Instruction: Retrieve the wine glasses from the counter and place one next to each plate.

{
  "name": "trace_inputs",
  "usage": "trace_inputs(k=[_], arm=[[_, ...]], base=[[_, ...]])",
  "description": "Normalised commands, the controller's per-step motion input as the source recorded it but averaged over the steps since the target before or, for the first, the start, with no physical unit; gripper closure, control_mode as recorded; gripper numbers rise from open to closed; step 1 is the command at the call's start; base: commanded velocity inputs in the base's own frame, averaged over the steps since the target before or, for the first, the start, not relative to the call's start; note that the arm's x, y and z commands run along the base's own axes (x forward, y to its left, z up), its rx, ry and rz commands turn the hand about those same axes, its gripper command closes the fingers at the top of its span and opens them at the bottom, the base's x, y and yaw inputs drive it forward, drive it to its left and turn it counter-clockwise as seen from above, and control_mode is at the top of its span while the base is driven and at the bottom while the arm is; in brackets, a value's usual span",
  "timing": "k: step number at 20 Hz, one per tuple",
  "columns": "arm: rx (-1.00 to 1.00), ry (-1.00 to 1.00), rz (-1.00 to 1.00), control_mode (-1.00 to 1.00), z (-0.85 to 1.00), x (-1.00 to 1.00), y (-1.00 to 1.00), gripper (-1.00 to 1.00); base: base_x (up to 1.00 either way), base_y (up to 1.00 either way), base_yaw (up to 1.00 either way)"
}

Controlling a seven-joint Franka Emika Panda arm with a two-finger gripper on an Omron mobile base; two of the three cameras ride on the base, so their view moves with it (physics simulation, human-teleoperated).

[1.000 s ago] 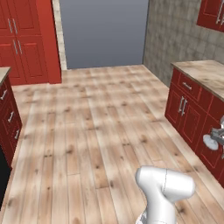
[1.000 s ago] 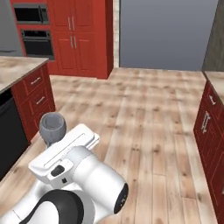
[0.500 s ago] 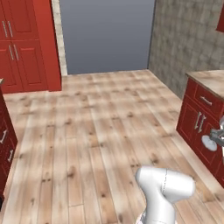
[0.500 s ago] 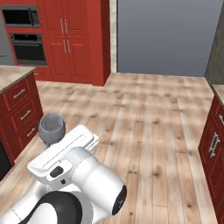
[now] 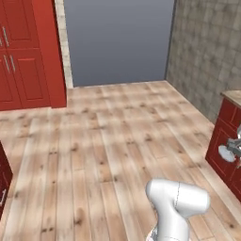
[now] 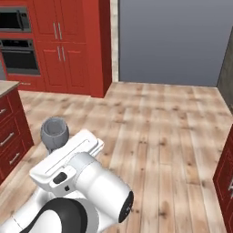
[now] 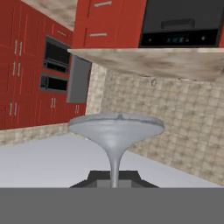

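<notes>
Above open wood floor (image 6: 154, 136): fingers pinching wine glass (image 7: 116, 135) stem.

1. A grey-blue wine glass (image 6: 55, 133) stands up just beyond the arm's white hand, at the near left; its rounded bowl shows, while its stem is hidden behind the hand.
2. The gripper's fingers are hidden behind the hand, so the grip itself cannot be seen here.
3. Pale wooden plank floor (image 6: 154, 132) spreads through the middle, from near to far.
4. Tall red cabinets (image 6: 73, 45) stand at the far left, with a built-in black oven (image 6: 19, 57) and a microwave (image 6: 14, 19) above it.
5. A flat grey wall panel (image 6: 170, 41) fills the far middle and right.
6. A red drawer unit (image 6: 10, 136) with a beige stone top stands at the near left edge.
</notes>
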Motion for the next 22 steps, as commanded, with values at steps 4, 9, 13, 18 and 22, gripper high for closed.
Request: trace_inputs(k=[4, 9, 13, 18, 22], arm=[[0.0, 0.0, 0.0, 1.0, 0.0, 0.0, 0.0, 1.0], [0.0, 0.0, 0.0, 1.0, 0.0, 0.0, 0.0, 1.0], [0.0, 0.0, 0.0, 1.0, 0.0, 0.0, 0.0, 1.0], [0.0, 0.0, 0.0, 1.0, 0.0, 0.0, 0.0, 1.0], [0.0, 0.0, 0.0, 1.0, 0.0, 0.0, 0.0, 1.0]], base=[[1.0, 0.31, 0.0], [1.0, 0.43, 0.0], [1.0, 0.45, 0.12], [1.0, 0.14, 0.33], [1.0, -0.09, 0.55]])
